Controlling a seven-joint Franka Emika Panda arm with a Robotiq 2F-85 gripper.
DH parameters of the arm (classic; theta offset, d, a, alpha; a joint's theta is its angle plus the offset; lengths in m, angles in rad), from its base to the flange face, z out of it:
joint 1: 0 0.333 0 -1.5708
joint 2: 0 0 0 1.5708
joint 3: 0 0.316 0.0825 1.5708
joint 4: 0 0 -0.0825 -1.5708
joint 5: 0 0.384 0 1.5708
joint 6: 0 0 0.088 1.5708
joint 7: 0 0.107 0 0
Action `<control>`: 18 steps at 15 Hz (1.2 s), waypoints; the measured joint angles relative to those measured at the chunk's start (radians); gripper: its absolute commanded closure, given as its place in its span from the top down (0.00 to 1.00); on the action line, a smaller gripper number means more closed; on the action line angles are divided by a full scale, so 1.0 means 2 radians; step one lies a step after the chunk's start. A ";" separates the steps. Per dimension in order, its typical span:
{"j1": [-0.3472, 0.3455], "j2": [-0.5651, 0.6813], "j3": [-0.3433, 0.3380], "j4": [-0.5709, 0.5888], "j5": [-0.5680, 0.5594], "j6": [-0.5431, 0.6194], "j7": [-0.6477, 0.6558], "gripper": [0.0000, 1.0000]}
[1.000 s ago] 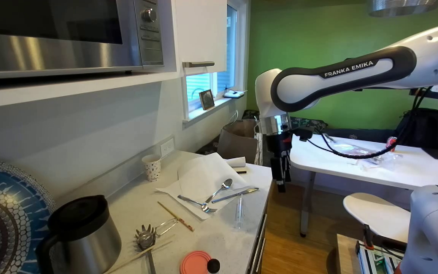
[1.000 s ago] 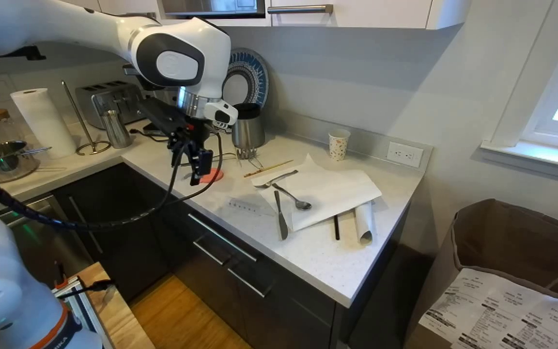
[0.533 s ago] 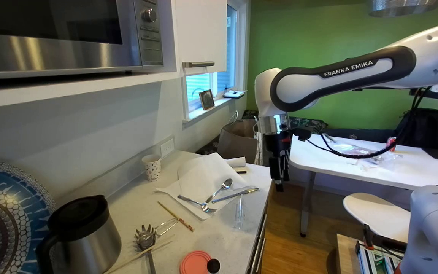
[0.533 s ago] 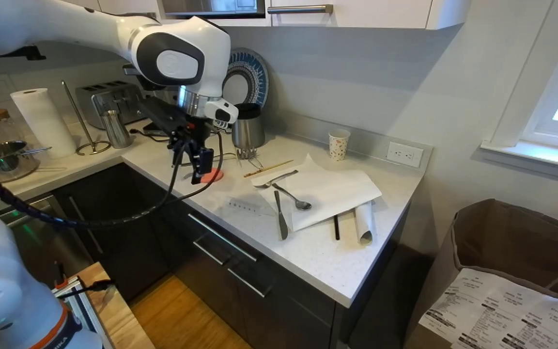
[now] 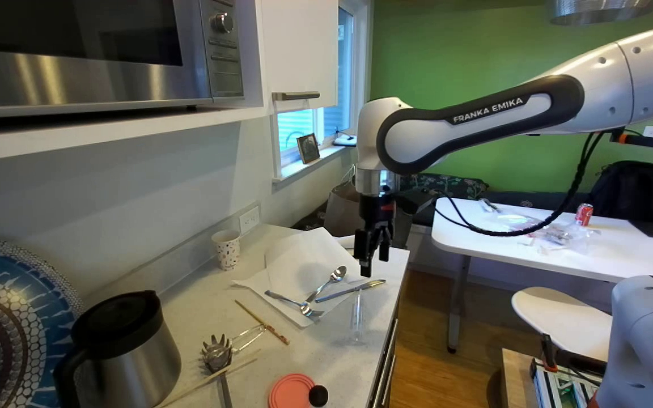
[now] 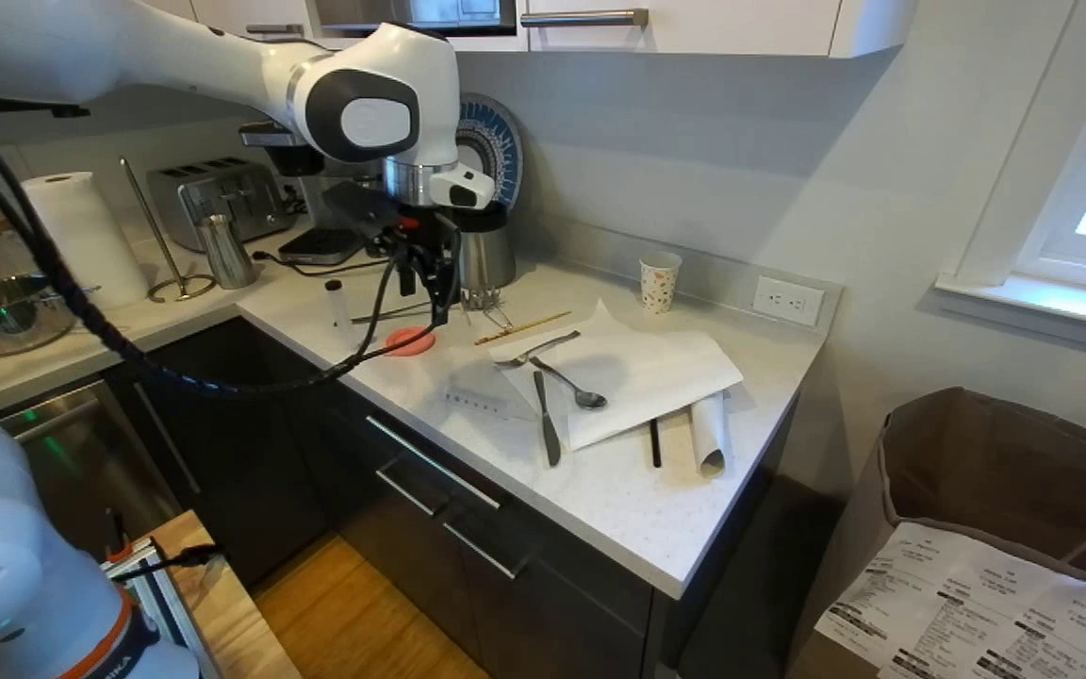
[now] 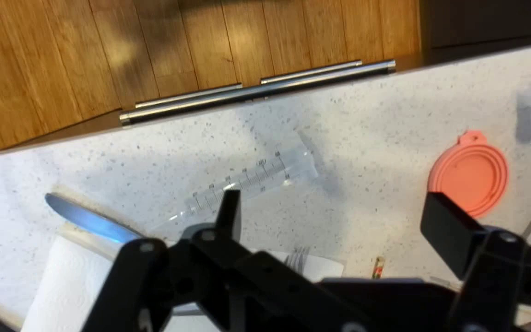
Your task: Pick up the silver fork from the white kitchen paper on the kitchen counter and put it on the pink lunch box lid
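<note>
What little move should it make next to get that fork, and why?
Probably shift the open, empty hand over the silver fork before lowering. The fork lies on the white kitchen paper, and in the wrist view its tines show beside the hand's black parts, not centred in the opening.

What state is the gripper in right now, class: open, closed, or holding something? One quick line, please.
Gripper: open, holding nothing; the wrist view shows its jaws standing wide apart.

The hand hangs above the counter; the silver fork lies on the white kitchen paper.
</note>
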 measured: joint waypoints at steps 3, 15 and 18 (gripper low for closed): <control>-0.001 0.034 0.004 0.014 -0.006 0.048 0.022 1.00; -0.001 0.146 0.010 0.069 -0.053 0.117 0.071 1.00; -0.001 0.149 0.010 0.074 -0.054 0.117 0.073 1.00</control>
